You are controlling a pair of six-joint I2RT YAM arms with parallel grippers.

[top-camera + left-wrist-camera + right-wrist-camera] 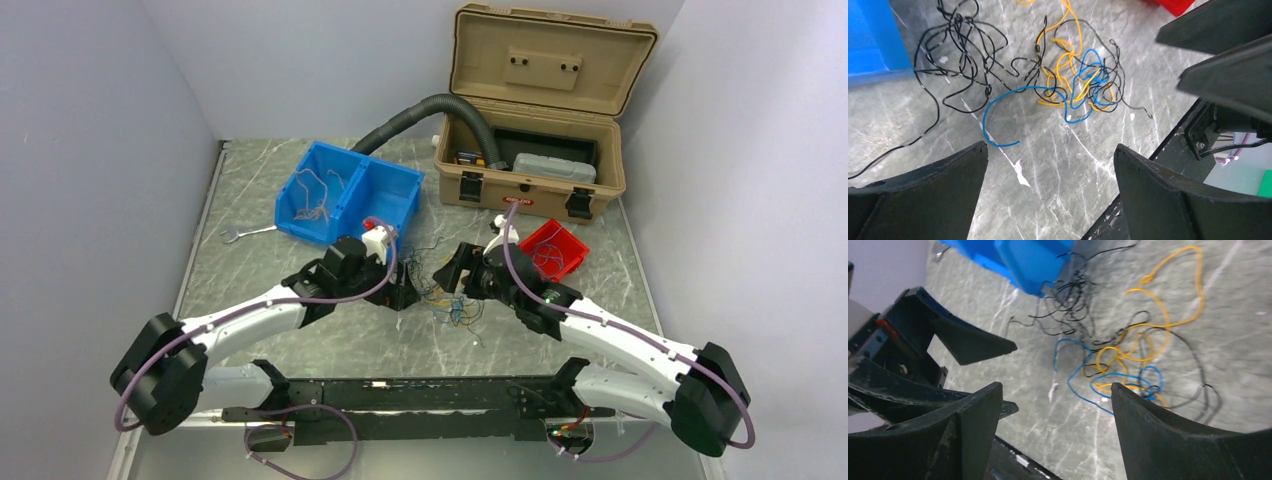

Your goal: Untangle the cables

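while both arms are leaning in over the middle of the table [330,345], i am watching the cables [447,300] lying loose on the marbled surface between the two grippers, a small tangle with nothing lifted off the top. the left gripper [1050,147] is hovering low over the table with its jaws standing wide apart and nothing between them. the free end of a blue wire [1020,89] is curling on the surface just ahead of its fingertips. beyond that, a yellow wire [1066,60] is looping through more blue and black strands in one knot, and a separate clump of black wires [960,47] is sprawling to the left of it, near the corner of the blue bin [345,195].

the right gripper [1055,386] is facing in from the other side, its jaws also spread and gripping nothing, with the blue-and-yellow knot lying on the table ahead of its fingers. the two grippers are pointing at each other across the tangle — near, but not touching.

i am also seeing a few thin wires resting in the left compartment of the blue bin, and a few more seem to be lying in the red bin [552,248] beside the right arm — behind it the tan toolbox [530,150] is standing with its lid up.
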